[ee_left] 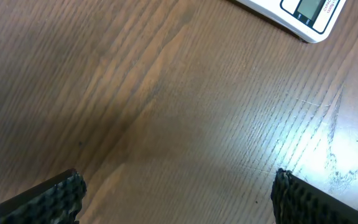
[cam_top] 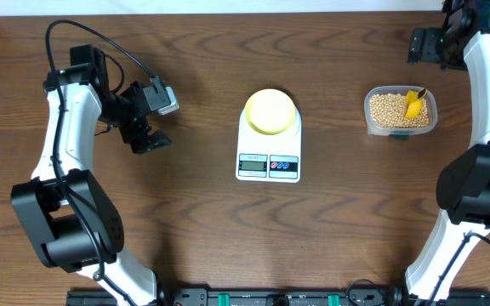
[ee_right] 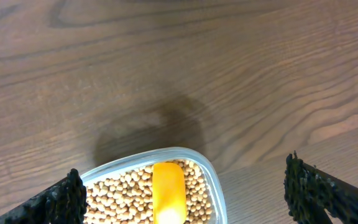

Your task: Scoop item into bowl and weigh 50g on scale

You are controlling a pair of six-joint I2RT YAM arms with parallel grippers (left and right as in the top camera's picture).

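Note:
The white scale stands mid-table with the pale yellow-green bowl on its platform. The tan beans fill a clear tub at the right, and a yellow scoop lies in them. My left gripper hangs open over bare wood left of the scale; its wrist view shows only the scale's corner beyond the wide-apart gripper. My right gripper is open behind the tub. In its wrist view the gripper frames the beans and the scoop.
The wooden table runs to a pale back edge. The clear tub's rim is the nearest thing to the right fingers. Both arm bases stand at the front corners, the left one and the right one.

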